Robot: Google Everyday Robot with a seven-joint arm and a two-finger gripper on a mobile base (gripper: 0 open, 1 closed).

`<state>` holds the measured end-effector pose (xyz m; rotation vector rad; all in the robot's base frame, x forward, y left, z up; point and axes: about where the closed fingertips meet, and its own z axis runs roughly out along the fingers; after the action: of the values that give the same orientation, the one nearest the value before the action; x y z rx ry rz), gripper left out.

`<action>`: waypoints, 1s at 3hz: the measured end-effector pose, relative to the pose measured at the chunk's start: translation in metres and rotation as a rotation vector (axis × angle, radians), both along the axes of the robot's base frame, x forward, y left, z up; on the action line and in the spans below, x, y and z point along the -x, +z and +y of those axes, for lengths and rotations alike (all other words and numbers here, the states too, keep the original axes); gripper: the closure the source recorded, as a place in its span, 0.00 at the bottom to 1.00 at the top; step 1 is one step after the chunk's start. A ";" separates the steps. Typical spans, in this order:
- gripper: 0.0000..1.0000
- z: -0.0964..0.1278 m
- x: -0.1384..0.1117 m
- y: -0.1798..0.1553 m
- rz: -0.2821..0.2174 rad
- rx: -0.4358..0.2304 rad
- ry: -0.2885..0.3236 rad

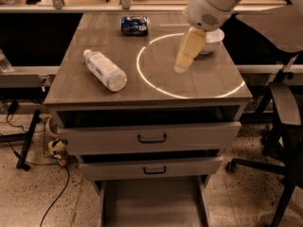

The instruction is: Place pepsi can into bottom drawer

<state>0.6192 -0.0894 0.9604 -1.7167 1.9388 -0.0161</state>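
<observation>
The cabinet top (pixel 80 86) bears pepsi can (pixel 134 24), bottle (pixel 105 70) and bowl (pixel 215 38); pincer (pixel 182 68) hovers above it.

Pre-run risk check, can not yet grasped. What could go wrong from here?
1. The small dark-blue metal pepsi can lies on its side near the back edge of the brown tabletop; a nudge from the cream claw, hanging above the tabletop's middle, might roll it off.
2. The white ceramic bowl sits right beside the white arm; a swing could clip it.
3. The two pulled-out upper drawers partly overhang the open grey-brown bottom drawer, narrowing the drop path.
</observation>
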 end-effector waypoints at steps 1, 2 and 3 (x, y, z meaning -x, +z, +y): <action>0.00 0.068 -0.052 0.004 -0.039 -0.098 0.042; 0.00 0.068 -0.053 0.003 -0.040 -0.103 0.036; 0.00 0.073 -0.065 -0.005 -0.048 -0.147 -0.016</action>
<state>0.6839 -0.0168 0.9555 -1.5911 1.8710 0.0766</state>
